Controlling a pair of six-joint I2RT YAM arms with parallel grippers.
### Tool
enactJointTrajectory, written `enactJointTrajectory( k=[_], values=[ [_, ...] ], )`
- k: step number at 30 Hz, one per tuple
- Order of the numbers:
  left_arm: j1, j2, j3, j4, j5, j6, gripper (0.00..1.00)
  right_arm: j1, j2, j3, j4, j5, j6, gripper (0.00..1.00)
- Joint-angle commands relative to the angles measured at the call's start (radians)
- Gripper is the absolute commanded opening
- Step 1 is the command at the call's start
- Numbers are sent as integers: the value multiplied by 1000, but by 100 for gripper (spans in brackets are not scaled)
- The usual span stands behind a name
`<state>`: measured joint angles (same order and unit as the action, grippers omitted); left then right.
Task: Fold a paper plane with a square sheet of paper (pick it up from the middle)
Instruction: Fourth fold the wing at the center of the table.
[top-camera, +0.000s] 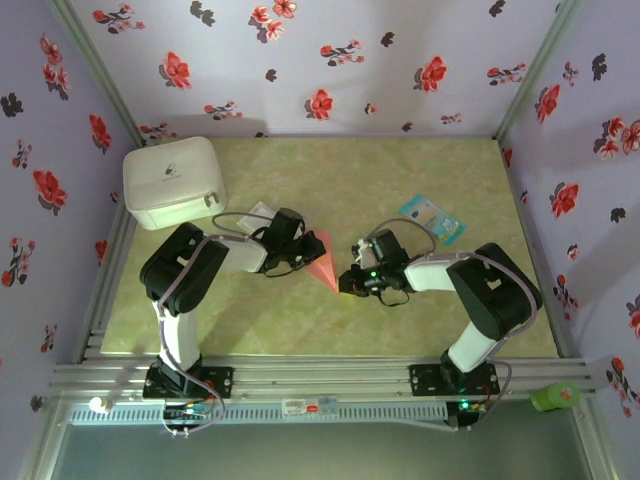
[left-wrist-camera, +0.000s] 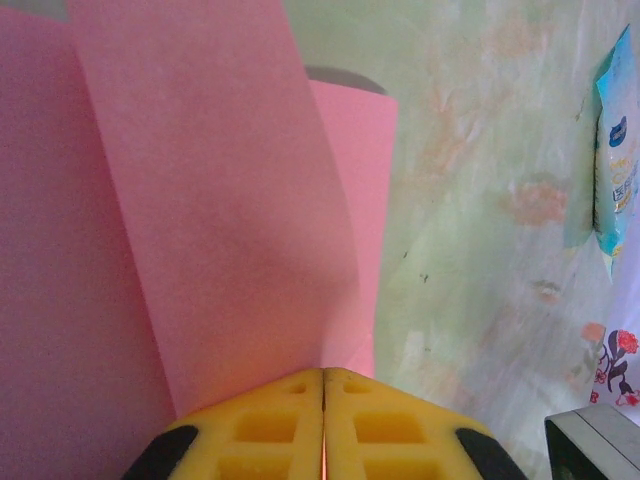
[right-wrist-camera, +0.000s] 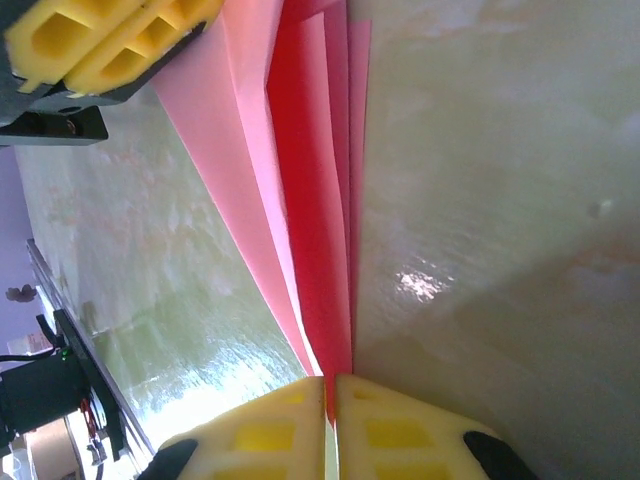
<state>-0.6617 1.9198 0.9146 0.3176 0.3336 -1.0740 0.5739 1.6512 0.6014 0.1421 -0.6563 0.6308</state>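
Table (top-camera: 440, 320): green mottled top, with a white box (top-camera: 172, 182) at the far left corner, well away from the work.

Paper plane (top-camera: 323, 262): the salmon-pink sheet is at the table's centre between the two arms, already a narrow wedge with its point toward the near edge. The right wrist view shows several layers fanned apart, not flat, with the lower edge on or just above the table. We cannot tell which.

Left gripper (left-wrist-camera: 323, 425): jaws closed, yellow pads meeting on the wide end of the pink layers.

Right gripper (right-wrist-camera: 333, 425): jaws still slightly open around the wedge at its narrow end, where the layers converge.

Small items: a teal-and-white packet (top-camera: 432, 218) lies beyond the right arm, and a pale packet (top-camera: 258, 212) just behind the left wrist. Neither touches the paper.

Judgement: we read this as a late step, setting the centre crease or the wings, with most of the folding done.

Notes on doing it well:
- Hold the nose pinch firm, since it fixes the centre line.
- Move the wide-end grip slowly so the loose layers close evenly. Pulling the two arms apart risks tearing such thin paper.
- Press the layers flat to the table before either gripper lets go, or they may spring open.
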Motion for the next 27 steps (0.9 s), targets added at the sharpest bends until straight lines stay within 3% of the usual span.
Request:
enactJointTrajectory(
  k=[1, 11, 20, 24, 27],
  values=[
    [5, 32, 3, -47, -10, 11, 9, 3, 5, -17, -150, 0, -26, 10],
    [5, 32, 1, -47, -10, 11, 9, 6, 1, -6, -163, 13, -33, 8],
    [5, 32, -6, -57, -18, 22, 8, -6, -130, 23, -186, 52, -4, 25],
    [5, 33, -8, -54, -18, 22, 7, -9, -169, 52, -199, 56, 8, 26],
    [5, 35, -9, -52, -19, 21, 7, -8, -151, 69, -145, 12, 42, 16]
  ],
)
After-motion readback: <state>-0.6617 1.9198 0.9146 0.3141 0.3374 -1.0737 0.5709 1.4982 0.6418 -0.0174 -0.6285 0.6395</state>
